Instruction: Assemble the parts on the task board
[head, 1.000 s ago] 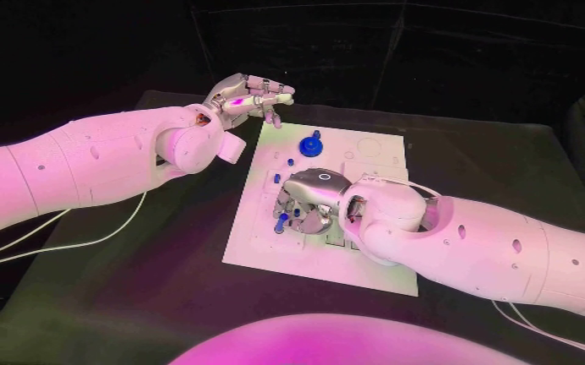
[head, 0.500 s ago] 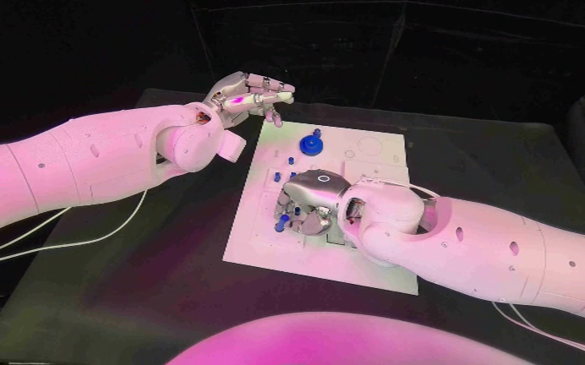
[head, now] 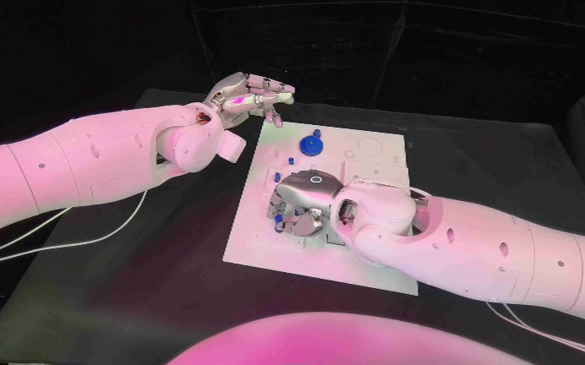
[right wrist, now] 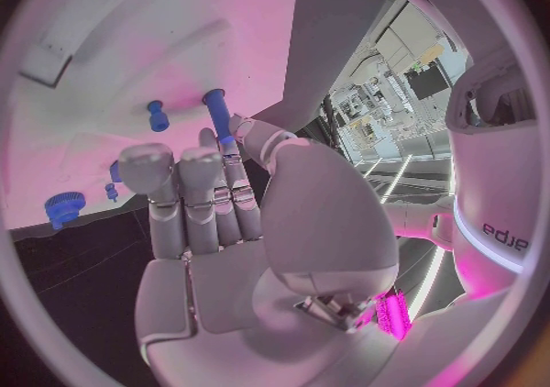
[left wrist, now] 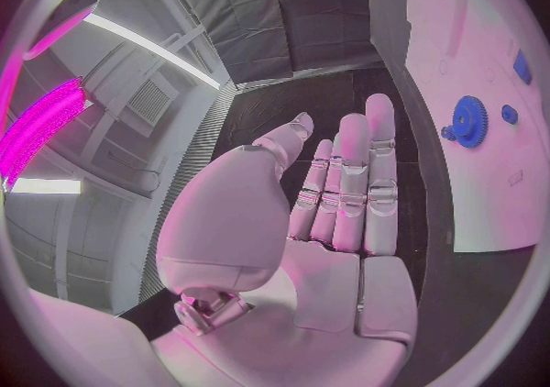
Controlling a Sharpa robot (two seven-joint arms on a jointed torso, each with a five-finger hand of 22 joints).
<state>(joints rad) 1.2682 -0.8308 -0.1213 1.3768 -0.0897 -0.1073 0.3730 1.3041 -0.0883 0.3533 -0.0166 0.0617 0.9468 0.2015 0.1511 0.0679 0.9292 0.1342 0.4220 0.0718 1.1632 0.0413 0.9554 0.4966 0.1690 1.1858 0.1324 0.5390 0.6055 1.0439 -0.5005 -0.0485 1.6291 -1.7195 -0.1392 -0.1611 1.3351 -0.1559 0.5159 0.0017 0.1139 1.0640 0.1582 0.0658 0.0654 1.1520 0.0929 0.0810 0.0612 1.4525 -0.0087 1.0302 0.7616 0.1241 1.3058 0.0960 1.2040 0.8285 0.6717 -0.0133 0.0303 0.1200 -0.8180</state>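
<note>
**Right hand low over the board with a blue pin at its fingers; left hand empty at the far corner**

You see a long blue pin [right wrist: 216,116] standing up just past the tips of your right hand [right wrist: 218,222], between the thumb and the fingers. From the wrist camera it may look pinched there, but the hand isn't holding it. A shorter blue peg [right wrist: 157,115] stands on the task board [right wrist: 115,57] just beside it, apart from the fingers. A blue gear [right wrist: 64,207] sits near the board's edge, well apart from the hand.

From the head camera, your right hand [head: 308,204] hangs low over the near-left part of the white task board [head: 366,149], covering small blue parts [head: 279,210] under its fingers. The blue gear [head: 312,142] lies on the far half of the board, between your two hands.

Your left hand [head: 248,99] floats just off the board's far-left corner. In its wrist view the left hand [left wrist: 333,222] holds nothing, fingers straight and close together, with the gear [left wrist: 467,120] well beyond them.
</note>
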